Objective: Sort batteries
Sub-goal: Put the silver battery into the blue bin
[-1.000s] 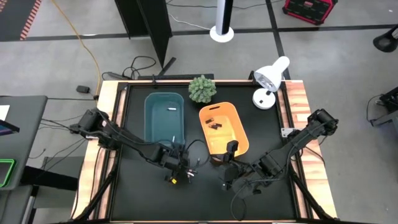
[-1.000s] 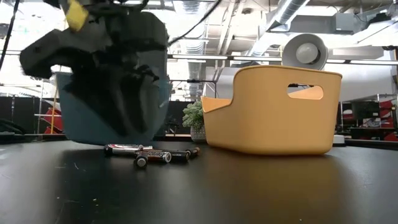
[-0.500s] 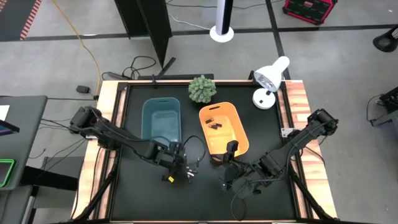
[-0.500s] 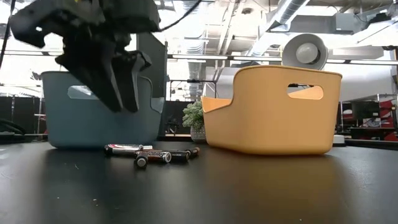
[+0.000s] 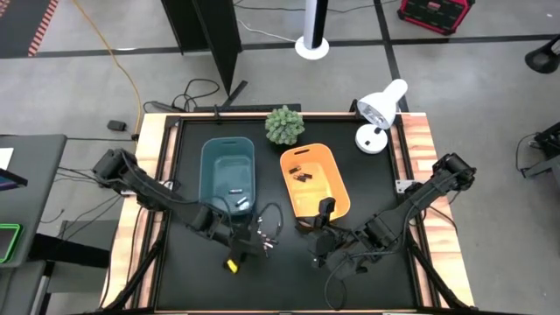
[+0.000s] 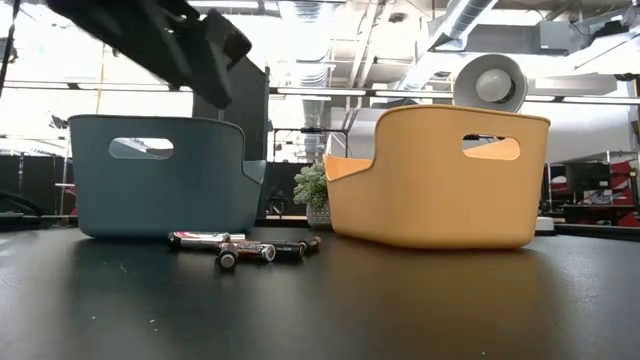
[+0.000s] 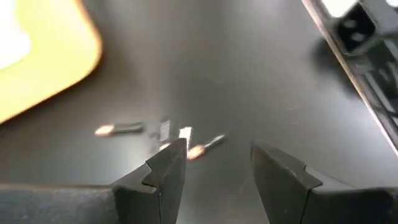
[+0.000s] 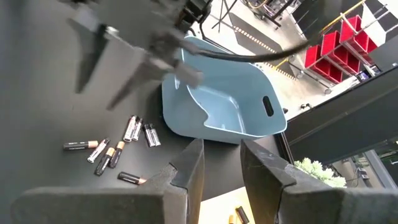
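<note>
The left gripper [image 7: 214, 168], jaws apart and empty, hovers over loose batteries [image 8: 112, 149]; crowded together, they could probably scatter if nudged.

In the low view, the dark left arm [image 6: 150, 40] is blurred and cut off by the top edge; its gripper is in frame there. In the left wrist view, the small cylindrical batteries [image 7: 158, 134] on the black table [image 7: 249, 74] are smeared streaks; their number and colour cannot be told. The orange plastic bin [image 7: 43, 56] is cut off at that picture's edge. In the high view, the dark batteries [image 5: 302, 175] inside the orange bin are too small to count.
</note>
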